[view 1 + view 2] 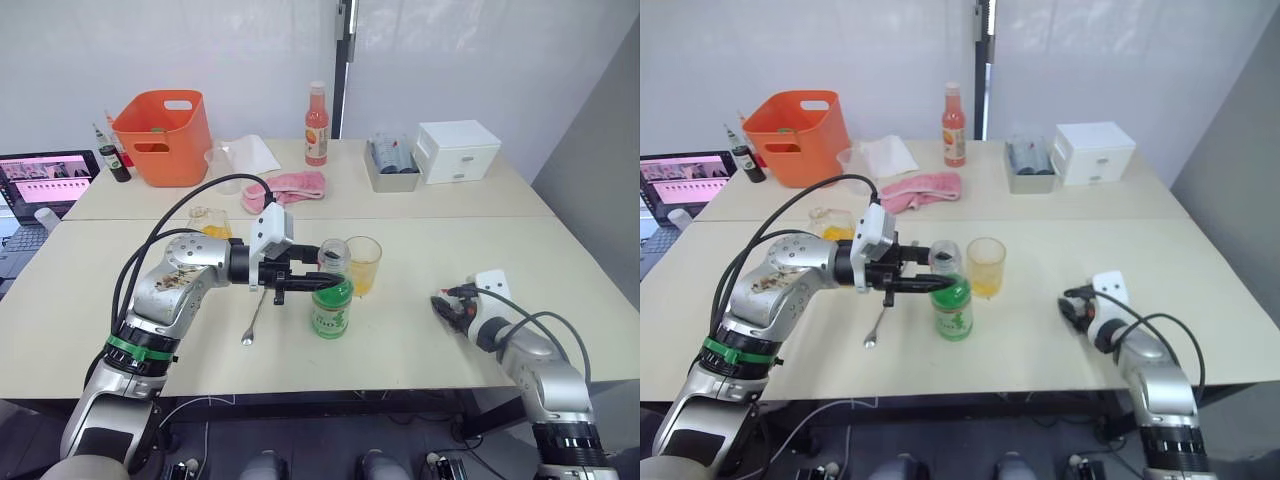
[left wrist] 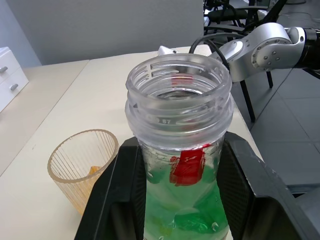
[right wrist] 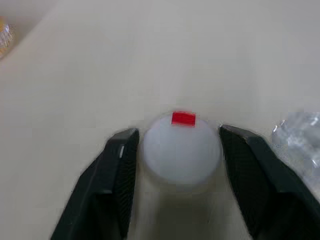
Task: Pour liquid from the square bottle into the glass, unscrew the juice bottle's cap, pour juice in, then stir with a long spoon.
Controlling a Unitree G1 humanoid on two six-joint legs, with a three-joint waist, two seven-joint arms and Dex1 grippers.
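While left jaws (image 1: 322, 272) clench juice bottle (image 1: 331, 305), right jaws (image 3: 175, 155) straddle cap (image 3: 182, 152), released, w/ rim almost fully visible.

Glass (image 1: 363, 264) just right of juice bottle (image 1: 331, 300); long spoon (image 1: 254, 318) left.

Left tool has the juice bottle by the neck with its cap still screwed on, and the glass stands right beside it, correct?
Not quite: the cap is off. The left wrist view shows the juice bottle with an open mouth, and the right wrist view shows the cap lying on the table between the right tool's fingers. The left tool does grip the neck, and the glass stands beside it.
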